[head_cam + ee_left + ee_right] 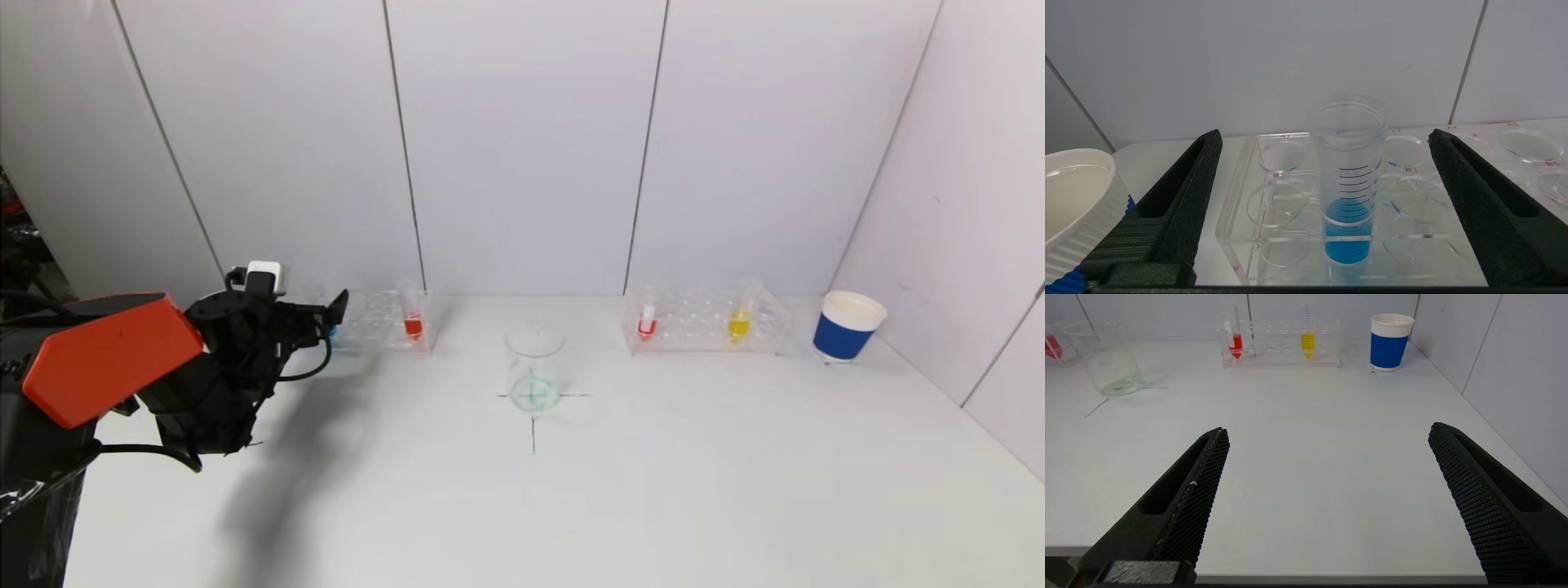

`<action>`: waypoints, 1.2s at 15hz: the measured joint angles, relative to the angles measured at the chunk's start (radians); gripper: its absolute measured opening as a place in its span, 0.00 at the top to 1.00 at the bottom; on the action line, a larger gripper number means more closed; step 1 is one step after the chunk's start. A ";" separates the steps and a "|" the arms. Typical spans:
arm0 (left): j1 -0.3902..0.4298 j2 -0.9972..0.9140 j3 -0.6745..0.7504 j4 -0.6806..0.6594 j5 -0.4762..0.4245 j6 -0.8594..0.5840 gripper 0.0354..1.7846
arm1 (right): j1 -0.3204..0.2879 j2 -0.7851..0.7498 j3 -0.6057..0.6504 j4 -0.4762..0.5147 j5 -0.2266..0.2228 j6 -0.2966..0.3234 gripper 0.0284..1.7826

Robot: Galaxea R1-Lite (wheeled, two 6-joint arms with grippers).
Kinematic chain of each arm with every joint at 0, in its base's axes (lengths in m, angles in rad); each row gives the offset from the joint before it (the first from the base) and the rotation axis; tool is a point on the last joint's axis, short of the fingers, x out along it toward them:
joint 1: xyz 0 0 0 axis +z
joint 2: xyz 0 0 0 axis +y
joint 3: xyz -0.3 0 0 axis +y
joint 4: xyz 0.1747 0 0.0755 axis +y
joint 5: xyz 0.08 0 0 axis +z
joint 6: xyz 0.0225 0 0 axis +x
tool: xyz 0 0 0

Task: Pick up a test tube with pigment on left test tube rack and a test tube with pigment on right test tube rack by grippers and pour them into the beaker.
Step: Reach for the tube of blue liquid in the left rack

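The left test tube rack (371, 322) of clear acrylic holds a red test tube (413, 325) and a blue test tube (1348, 212). My left gripper (1326, 134) is open at the rack's left end. The blue tube stands upright in its hole between the fingers, touching neither. In the head view this gripper (335, 314) hides most of that tube. The right test tube rack (706, 322) holds a red tube (647, 325) and a yellow tube (739, 324). The glass beaker (535, 367) stands between the racks. My right gripper (1327, 430) is open and empty above the table's near edge.
A blue paper cup (847, 327) with a white rim stands right of the right rack, near the side wall. Another white-rimmed cup (1077, 204) sits close beside my left gripper's finger. White wall panels rise directly behind both racks.
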 joint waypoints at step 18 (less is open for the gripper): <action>-0.013 0.017 -0.037 0.008 -0.001 0.002 0.01 | 0.000 0.000 0.000 0.000 0.000 0.000 0.01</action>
